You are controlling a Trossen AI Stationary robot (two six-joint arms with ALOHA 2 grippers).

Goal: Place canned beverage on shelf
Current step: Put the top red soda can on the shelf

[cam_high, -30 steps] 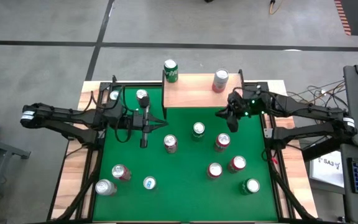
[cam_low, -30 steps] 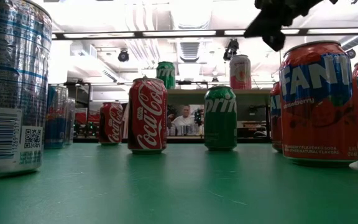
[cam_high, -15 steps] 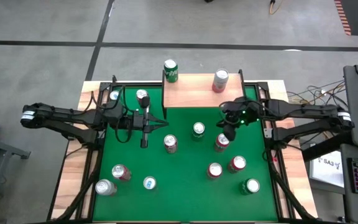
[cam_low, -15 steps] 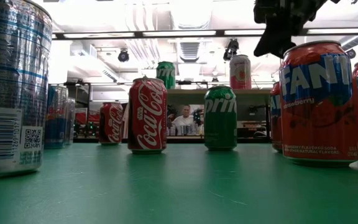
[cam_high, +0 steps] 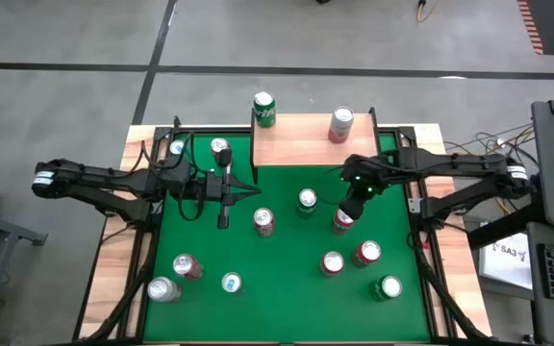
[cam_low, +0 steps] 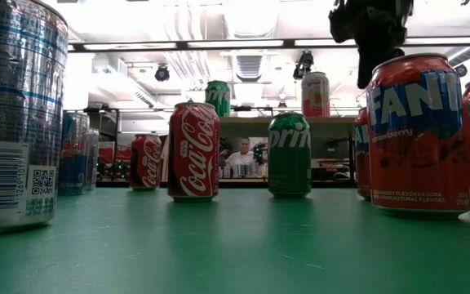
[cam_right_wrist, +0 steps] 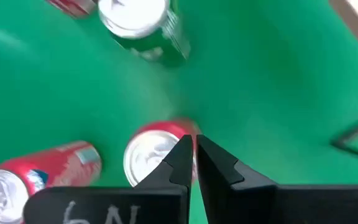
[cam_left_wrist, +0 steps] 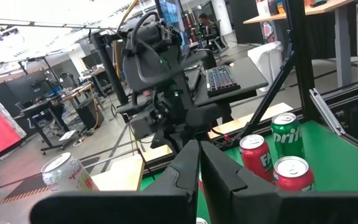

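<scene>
Right pincer (cam_high: 351,209) shut above red can (cam_high: 342,221); shelf (cam_high: 301,144) light wood.

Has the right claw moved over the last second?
Yes. In the high view the right claw has swung away from the shelf, toward the table's front, and now hangs shut over a red can.

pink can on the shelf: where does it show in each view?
High: pink can, top, right of centre, on the shelf.
Low: right of centre, up on the shelf, beside the green can.
Left wrist: probably the pale can on wood.
Right wrist: not in it.
Shared landmark: the shelf's wooden board.
</scene>
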